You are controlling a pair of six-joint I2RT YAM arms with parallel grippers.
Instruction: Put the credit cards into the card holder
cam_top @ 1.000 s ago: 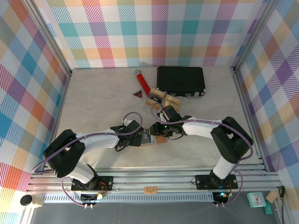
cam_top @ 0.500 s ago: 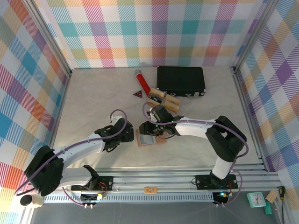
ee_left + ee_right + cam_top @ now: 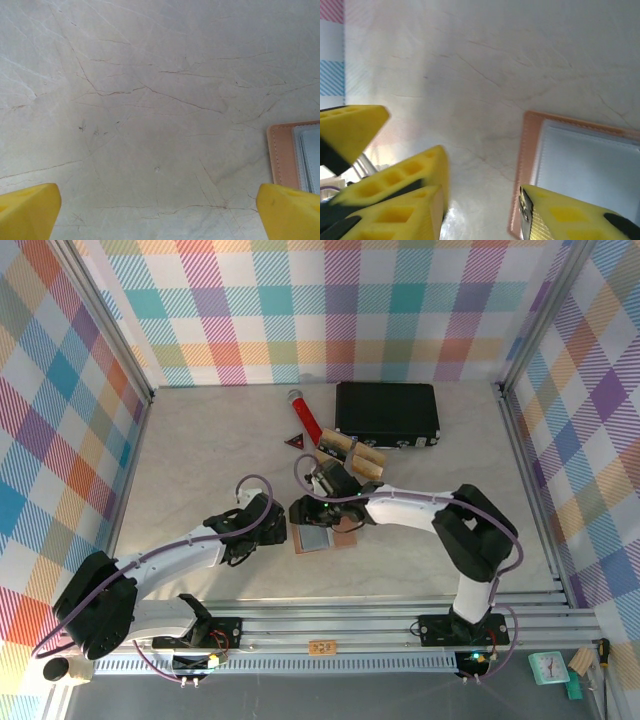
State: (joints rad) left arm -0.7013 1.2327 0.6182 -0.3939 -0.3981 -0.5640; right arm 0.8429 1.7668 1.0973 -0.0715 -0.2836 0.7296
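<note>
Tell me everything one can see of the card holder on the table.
The card holder lies open and flat on the pale table, near its front middle. Its border looks like reddish-tan leather with a stitched seam; inside is a pale grey-blue pocket panel. The table bears it; whether anything else touches it cannot be told.

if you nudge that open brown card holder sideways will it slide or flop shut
The card holder lies open and flat, so it probably slides rather than tips. The table looks smooth, so little would likely hold it back. It looks thin and stitched like leather, so lifted by one side it may bend at the fold.
</note>
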